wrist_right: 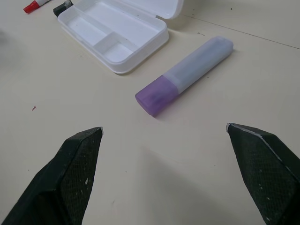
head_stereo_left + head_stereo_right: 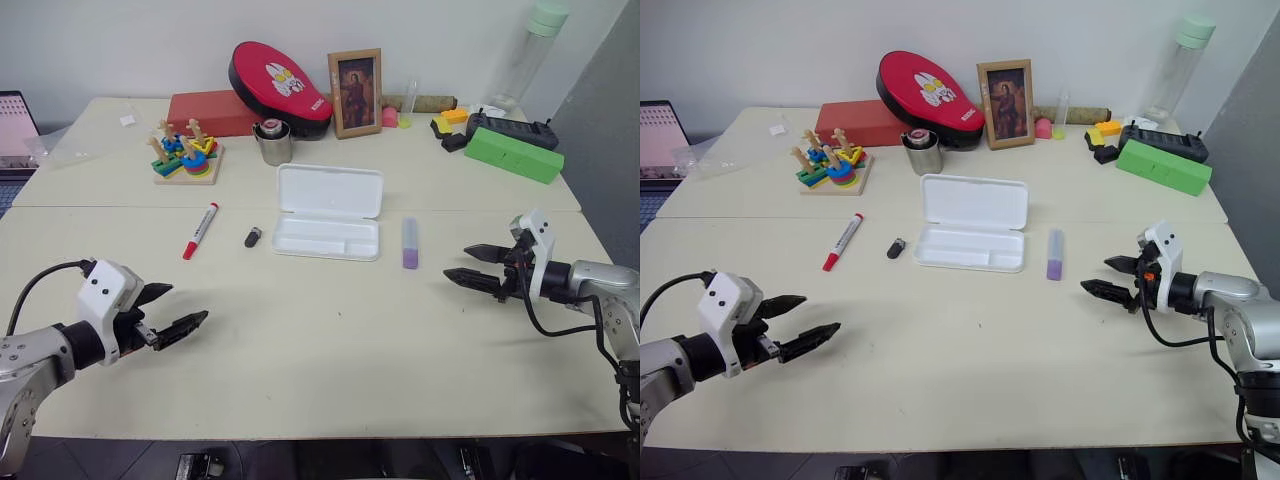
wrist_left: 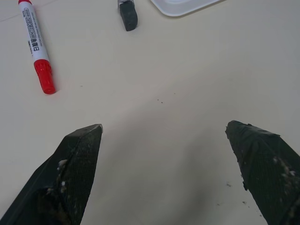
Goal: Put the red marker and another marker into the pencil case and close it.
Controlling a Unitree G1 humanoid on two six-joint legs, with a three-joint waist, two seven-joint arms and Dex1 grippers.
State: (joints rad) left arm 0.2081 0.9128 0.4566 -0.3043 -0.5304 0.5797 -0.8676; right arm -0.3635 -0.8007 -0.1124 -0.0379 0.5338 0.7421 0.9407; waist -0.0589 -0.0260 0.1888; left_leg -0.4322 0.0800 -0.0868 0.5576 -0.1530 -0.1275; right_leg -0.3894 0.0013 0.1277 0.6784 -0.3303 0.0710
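The white pencil case (image 2: 330,211) lies open in the middle of the table, its lid folded back and its tray bare. The red marker (image 2: 200,230) rests on the table to its left, red cap toward me. A short lilac marker (image 2: 410,243) lies just right of the case. My left gripper (image 2: 172,312) hovers open near the front left, short of the red marker (image 3: 36,43). My right gripper (image 2: 472,265) stands open at the right, pointing toward the lilac marker (image 1: 185,75), with nothing between its fingers.
A small black capsule (image 2: 253,237) lies between the red marker and the case. At the back stand a wooden stacking toy (image 2: 186,155), a metal cup (image 2: 273,143), a red flat box (image 2: 213,112), a picture frame (image 2: 355,92) and a green block (image 2: 513,154).
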